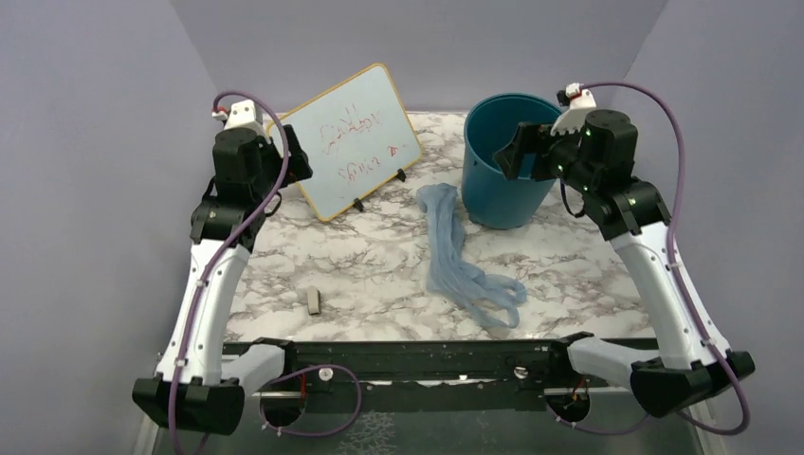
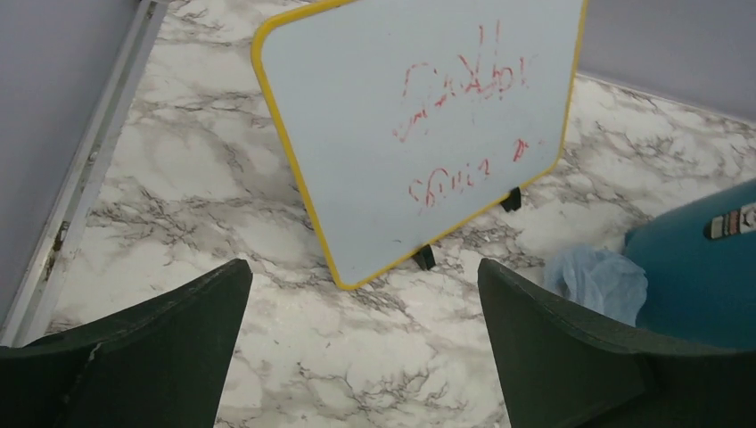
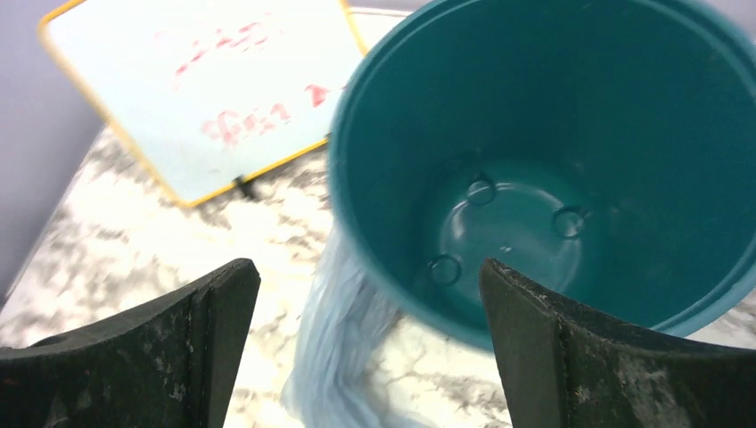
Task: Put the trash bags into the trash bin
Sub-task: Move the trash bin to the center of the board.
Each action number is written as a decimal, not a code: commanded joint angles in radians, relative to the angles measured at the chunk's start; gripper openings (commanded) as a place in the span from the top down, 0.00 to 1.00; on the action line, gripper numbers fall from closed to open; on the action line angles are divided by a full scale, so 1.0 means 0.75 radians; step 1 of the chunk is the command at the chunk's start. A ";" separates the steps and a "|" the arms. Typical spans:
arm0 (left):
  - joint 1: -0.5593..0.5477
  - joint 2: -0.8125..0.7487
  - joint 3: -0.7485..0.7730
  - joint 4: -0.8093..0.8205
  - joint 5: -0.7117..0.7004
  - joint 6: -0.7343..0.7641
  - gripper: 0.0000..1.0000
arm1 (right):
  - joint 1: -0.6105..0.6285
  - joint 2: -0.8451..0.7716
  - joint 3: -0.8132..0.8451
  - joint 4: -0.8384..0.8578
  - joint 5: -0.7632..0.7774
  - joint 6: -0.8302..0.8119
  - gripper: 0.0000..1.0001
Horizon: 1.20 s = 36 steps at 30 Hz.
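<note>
The pale-blue trash bag [image 1: 455,254] lies stretched on the marble table, its far end beside the foot of the teal trash bin [image 1: 507,161]. The bin stands upright and looks empty in the right wrist view [image 3: 553,178]. My right gripper [image 1: 512,152] is open and empty, raised at the bin's near rim; the bag [image 3: 343,357] shows below it. My left gripper [image 1: 296,156] is open and empty, raised at the far left in front of the whiteboard. In the left wrist view the bag's end [image 2: 597,281] and the bin's side [image 2: 704,267] show at the right.
A yellow-framed whiteboard [image 1: 351,142] with red writing leans on small black feet at the back centre-left. A small grey block [image 1: 314,300] lies near the front left. Purple walls enclose the table on three sides.
</note>
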 commanded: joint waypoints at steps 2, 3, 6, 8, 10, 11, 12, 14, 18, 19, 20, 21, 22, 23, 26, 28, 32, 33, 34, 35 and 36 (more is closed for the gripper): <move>-0.038 -0.242 -0.180 0.049 0.164 0.063 0.01 | -0.011 -0.177 -0.055 -0.145 -0.399 -0.048 0.00; -0.044 -0.279 -0.212 0.052 0.180 0.066 0.01 | -0.012 -0.201 -0.057 -0.177 -0.459 -0.060 0.00; -0.057 -0.368 -0.305 0.071 0.218 0.068 0.01 | -0.013 -0.247 -0.056 -0.240 -0.591 -0.086 0.00; -0.064 -0.409 -0.359 0.073 0.250 0.057 0.01 | -0.010 -0.271 -0.069 -0.264 -0.674 -0.092 0.00; -0.069 -0.446 -0.412 0.069 0.330 0.064 0.01 | 0.013 -0.279 -0.092 -0.273 -0.732 -0.092 0.00; -0.071 -0.459 -0.436 0.077 0.368 0.070 0.01 | 0.045 -0.278 -0.101 -0.284 -0.732 -0.091 0.00; -0.073 -0.471 -0.465 0.090 0.370 0.048 0.01 | 0.089 -0.274 -0.110 -0.289 -0.713 -0.090 0.00; -0.075 -0.495 -0.527 0.098 0.378 0.013 0.01 | 0.218 -0.259 -0.124 -0.295 -0.636 -0.080 0.00; -0.079 -0.510 -0.630 0.119 0.440 0.000 0.01 | 0.572 -0.186 -0.150 -0.267 -0.393 -0.029 0.00; -0.080 -0.508 -0.652 0.123 0.452 0.005 0.01 | 0.650 -0.158 -0.156 -0.252 -0.324 -0.018 0.00; -0.081 -0.503 -0.672 0.125 0.467 0.013 0.01 | 0.713 -0.127 -0.157 -0.245 -0.267 -0.016 0.00; -0.081 -0.498 -0.688 0.127 0.479 0.011 0.01 | 0.767 -0.082 -0.157 -0.240 -0.203 -0.016 0.00; -0.083 -0.494 -0.702 0.131 0.491 0.007 0.01 | 0.803 -0.044 -0.159 -0.233 -0.146 -0.016 0.00; -0.083 -0.493 -0.715 0.138 0.509 0.006 0.01 | 0.830 -0.006 -0.159 -0.232 -0.090 -0.023 0.00; -0.083 -0.506 -0.764 0.180 0.552 -0.012 0.01 | 0.878 0.106 -0.164 -0.216 0.138 -0.047 0.00; -0.083 -0.523 -0.818 0.228 0.559 -0.019 0.01 | 0.891 0.171 -0.177 -0.180 0.315 -0.050 0.00; -0.083 -0.531 -0.868 0.276 0.578 -0.030 0.01 | 0.899 0.259 -0.255 0.000 0.699 -0.089 0.00; -0.085 -0.531 -0.873 0.280 0.579 -0.035 0.01 | 0.899 0.275 -0.274 0.045 0.785 -0.103 0.00; -0.084 -0.531 -0.883 0.284 0.577 -0.042 0.01 | 0.898 0.294 -0.300 0.110 0.885 -0.136 0.00; -0.084 -0.532 -0.887 0.283 0.570 -0.043 0.01 | 0.897 0.314 -0.310 0.150 0.955 -0.175 0.00; -0.084 -0.535 -0.887 0.279 0.563 -0.042 0.01 | 0.892 0.339 -0.309 0.169 0.996 -0.207 0.00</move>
